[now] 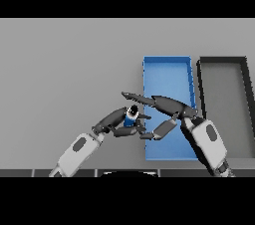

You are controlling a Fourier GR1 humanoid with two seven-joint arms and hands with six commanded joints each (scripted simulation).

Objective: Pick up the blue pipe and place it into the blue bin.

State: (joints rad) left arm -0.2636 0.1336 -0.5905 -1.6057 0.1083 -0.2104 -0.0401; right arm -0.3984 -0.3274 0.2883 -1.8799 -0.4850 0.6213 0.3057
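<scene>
Holding the blue pipe [131, 116] pinched in our left hand [119, 122] just beside the blue bin's [167, 62] left wall, we judge the carry under way; next, our right hand closes on the pipe to take it over. Our right hand [162, 104], fingers spread, hovers over the bin.

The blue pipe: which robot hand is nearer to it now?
Left. The left robot hand is curled round the blue pipe. The right robot hand reaches from the pipe's right, above the blue bin.
</scene>
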